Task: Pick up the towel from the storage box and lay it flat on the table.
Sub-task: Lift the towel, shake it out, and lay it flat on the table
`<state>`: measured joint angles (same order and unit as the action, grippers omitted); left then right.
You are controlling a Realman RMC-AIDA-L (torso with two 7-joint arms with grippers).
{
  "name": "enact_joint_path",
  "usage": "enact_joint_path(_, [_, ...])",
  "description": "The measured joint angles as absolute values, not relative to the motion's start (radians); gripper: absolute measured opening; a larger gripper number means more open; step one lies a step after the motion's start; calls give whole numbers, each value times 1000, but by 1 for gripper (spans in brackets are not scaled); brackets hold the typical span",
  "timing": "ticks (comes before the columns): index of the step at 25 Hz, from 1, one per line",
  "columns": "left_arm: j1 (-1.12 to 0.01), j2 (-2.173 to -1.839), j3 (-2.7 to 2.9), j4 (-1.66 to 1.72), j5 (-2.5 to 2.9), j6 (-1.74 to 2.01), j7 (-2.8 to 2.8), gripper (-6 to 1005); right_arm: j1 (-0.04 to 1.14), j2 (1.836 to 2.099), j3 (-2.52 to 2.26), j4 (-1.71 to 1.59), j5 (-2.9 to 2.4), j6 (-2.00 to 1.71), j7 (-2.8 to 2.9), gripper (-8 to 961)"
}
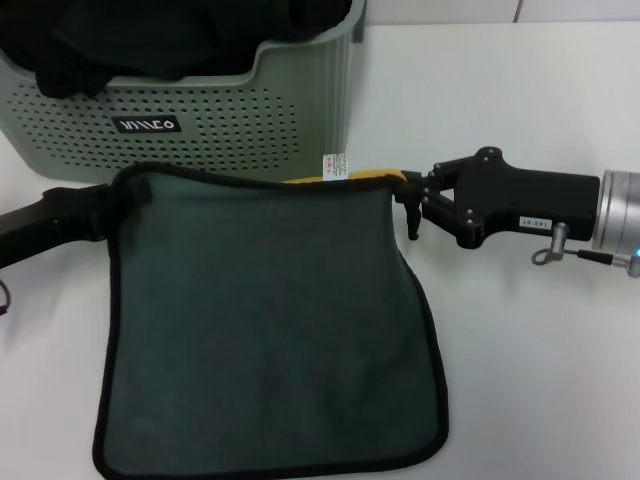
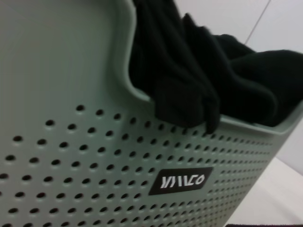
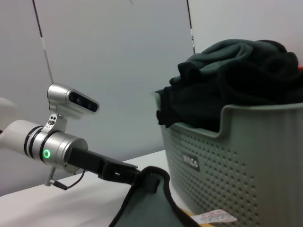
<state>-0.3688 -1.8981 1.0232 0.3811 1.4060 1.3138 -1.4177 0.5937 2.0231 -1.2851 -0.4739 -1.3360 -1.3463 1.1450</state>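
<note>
Towel (image 1: 270,320) hangs green-face forward, centre frame, before storage box (image 1: 200,120); left claw (image 1: 125,195) and right claw (image 1: 408,195) each clench a top corner, lower edge reaching desk (image 1: 540,380).

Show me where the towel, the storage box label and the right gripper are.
the towel (image 1: 270,320), head view, middle of its dark green-grey face.
the storage box label (image 2: 181,181), left wrist view, centre of the black label.
the right gripper (image 1: 408,188), head view, between its fingertips at the towel's corner.
</note>
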Motion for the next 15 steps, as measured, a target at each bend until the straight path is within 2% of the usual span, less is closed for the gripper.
enact_joint_path(11, [-412, -1916, 1023, 342, 1403, 1252, -1397, 26, 640, 2014, -1279, -474, -1340, -1290, 1162, 71])
enact_joint_path(15, [-407, -1920, 1010, 337, 1398, 1235, -1394, 27, 632, 2019, -1270, -475, -1334, -1271, 1163, 79])
